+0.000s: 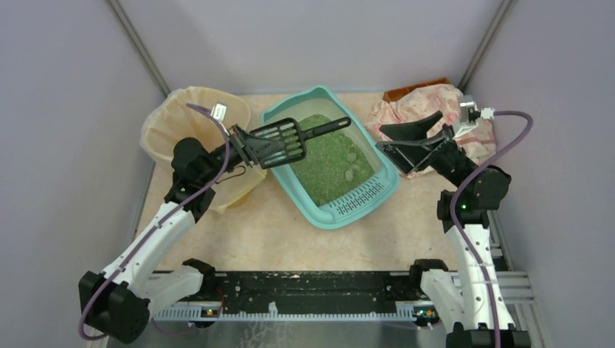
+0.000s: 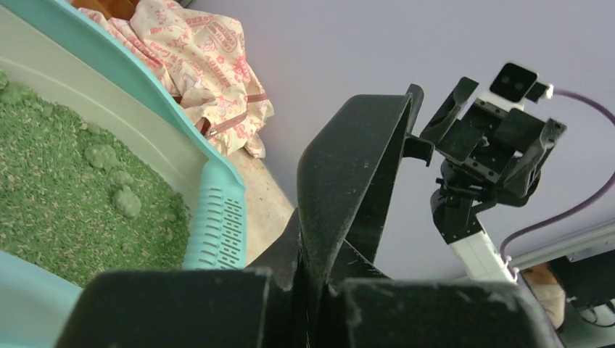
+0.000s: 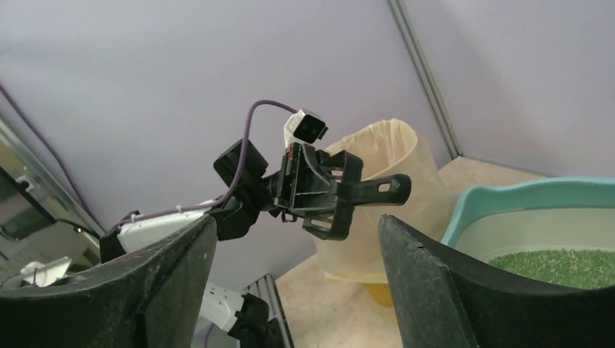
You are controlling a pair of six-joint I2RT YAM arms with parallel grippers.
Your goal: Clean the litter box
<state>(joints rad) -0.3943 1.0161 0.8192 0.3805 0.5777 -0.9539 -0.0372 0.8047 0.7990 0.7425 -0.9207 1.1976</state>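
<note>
The teal litter box [image 1: 290, 109] sits mid-table with green granules [image 1: 326, 163] and a few clumps [image 1: 352, 156] inside, its slotted grate [image 1: 359, 197] at the near end. My left gripper [image 1: 245, 145] is shut on the head end of a black slotted scoop [image 1: 281, 141], held above the box's left rim with the handle pointing right. In the left wrist view the scoop [image 2: 355, 167] runs edge-on out of the shut left gripper [image 2: 315, 279]. My right gripper [image 1: 410, 142] hangs open and empty just right of the box; in its own view the right gripper [image 3: 297, 225] faces the scoop [image 3: 341, 192].
A beige bag-lined bin [image 1: 196, 119] stands left of the box, under the left wrist. A pink patterned cloth [image 1: 428, 101] lies at the back right, beneath the right gripper. Grey walls close in the table on three sides.
</note>
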